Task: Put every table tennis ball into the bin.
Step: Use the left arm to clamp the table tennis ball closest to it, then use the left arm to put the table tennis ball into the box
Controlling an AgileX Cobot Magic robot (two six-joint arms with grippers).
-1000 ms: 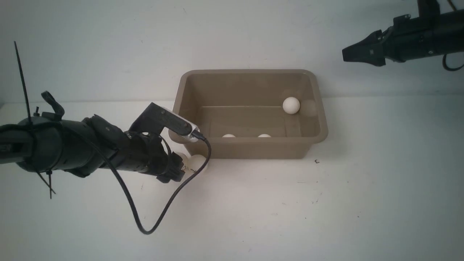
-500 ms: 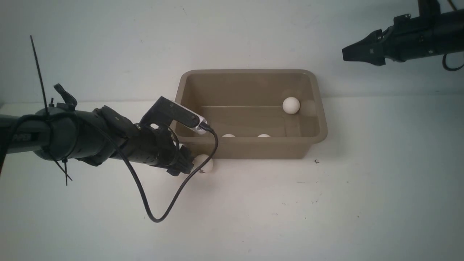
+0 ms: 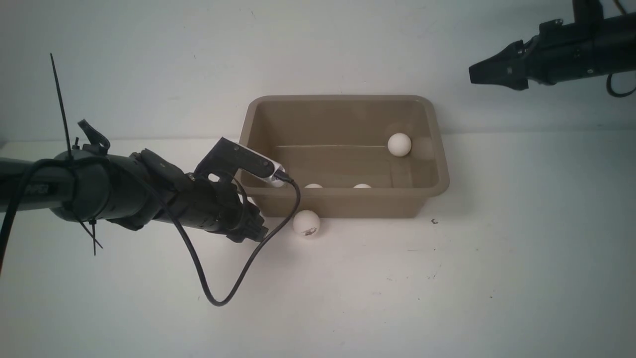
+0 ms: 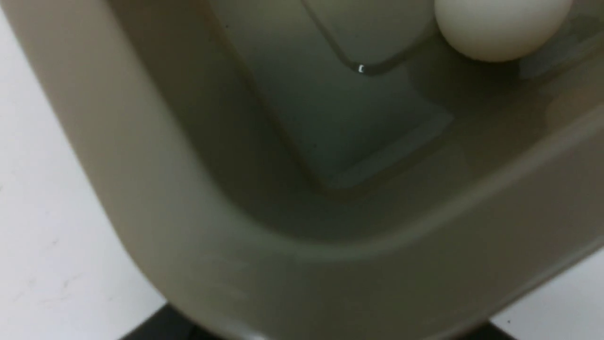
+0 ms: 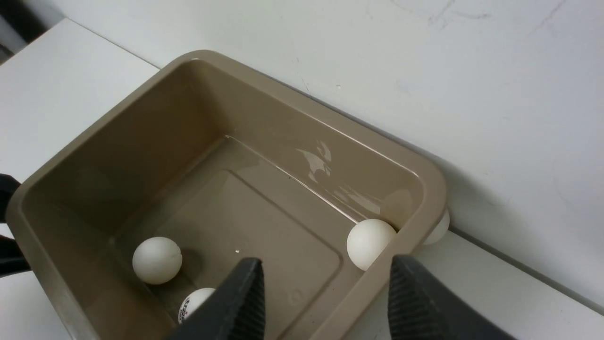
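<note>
The taupe bin [image 3: 443, 185] stands at the table's back middle. Three white table tennis balls lie in it: one at the far right [image 3: 399, 144] and two by the near wall [image 3: 313, 186] [image 3: 361, 186]. A ball with a dark logo [image 3: 306, 223] lies on the table just in front of the bin. Another ball [image 5: 440, 230] sits outside, wedged between the bin's corner and the wall. My left gripper [image 3: 251, 229] is low at the bin's near left corner, its jaws hidden. My right gripper [image 5: 325, 264] hangs high over the bin's right end, open and empty.
A white wall rises right behind the bin [image 5: 427, 189]. A black cable [image 3: 218, 298] loops from my left wrist down onto the table. In the left wrist view the bin's rim [image 4: 188, 264] fills the picture, with one ball [image 4: 500, 28] inside.
The logo ball has rolled right along the bin's near wall, away from my left gripper. My left arm moved right, up to the bin's corner. The right arm has not moved.
</note>
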